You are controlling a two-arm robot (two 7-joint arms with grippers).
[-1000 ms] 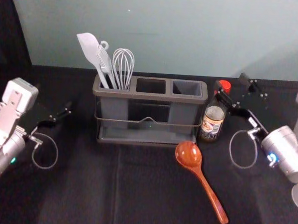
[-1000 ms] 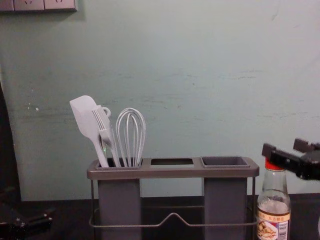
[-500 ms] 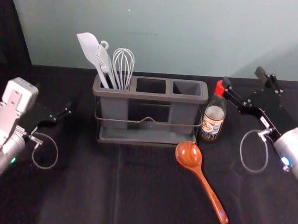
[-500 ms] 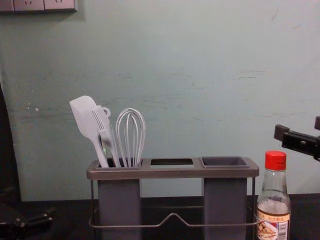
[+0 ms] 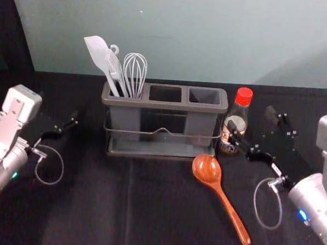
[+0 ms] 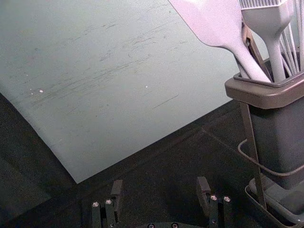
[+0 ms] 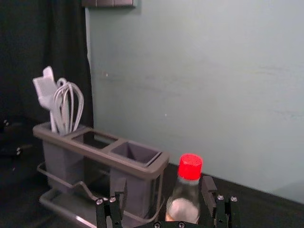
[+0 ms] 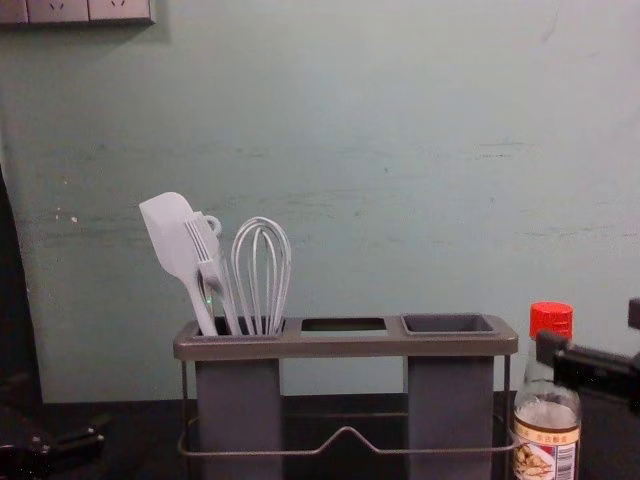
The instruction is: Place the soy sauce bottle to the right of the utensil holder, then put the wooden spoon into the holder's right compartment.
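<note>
The black right gripper (image 5: 252, 120) has its fingers spread; one partly hides the red-capped clear glass bottle (image 5: 243, 97), contact unclear. The black left gripper (image 5: 57, 117), at left, is also spread.

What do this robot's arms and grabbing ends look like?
The left arm and right arm are silvery and rounded, each with a thin, grey looped cable. A small green light glows on the left, a blue light on the right. The left gripper and right gripper are black, two-fingered, with shiny screws.
</note>
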